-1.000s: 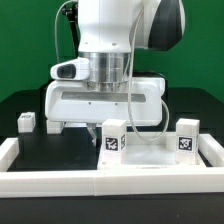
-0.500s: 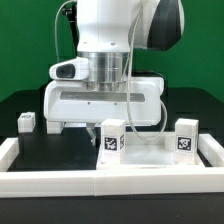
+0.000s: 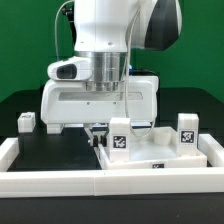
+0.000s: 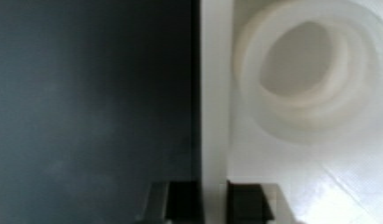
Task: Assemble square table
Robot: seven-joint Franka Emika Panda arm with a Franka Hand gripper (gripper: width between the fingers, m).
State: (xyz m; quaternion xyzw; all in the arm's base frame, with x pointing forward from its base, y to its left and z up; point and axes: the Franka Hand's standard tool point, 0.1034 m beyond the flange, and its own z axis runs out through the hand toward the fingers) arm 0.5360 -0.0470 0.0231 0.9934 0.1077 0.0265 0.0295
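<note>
The square table's white slab (image 3: 170,160) lies rimmed side up at the exterior view's front right. In the wrist view its rim (image 4: 214,100) runs straight between my dark fingers (image 4: 179,203), with a round recessed socket (image 4: 303,70) beside it. My gripper (image 4: 213,200) is shut on that rim; in the exterior view it (image 3: 98,133) sits at the slab's left edge, its fingers showing below the wrist. Two white posts with tags stand on the slab, one near my gripper (image 3: 120,140) and one at the right (image 3: 187,130). A third post (image 3: 26,121) lies apart at the left.
A long white rail (image 3: 50,180) edges the black surface (image 3: 50,148) along the front and both sides. The slab lies against the rail's front right corner. Green backdrop behind the arm.
The slab and the two tagged posts have turned a little. The wrist has come slightly nearer and leftward. The left post has not moved.
</note>
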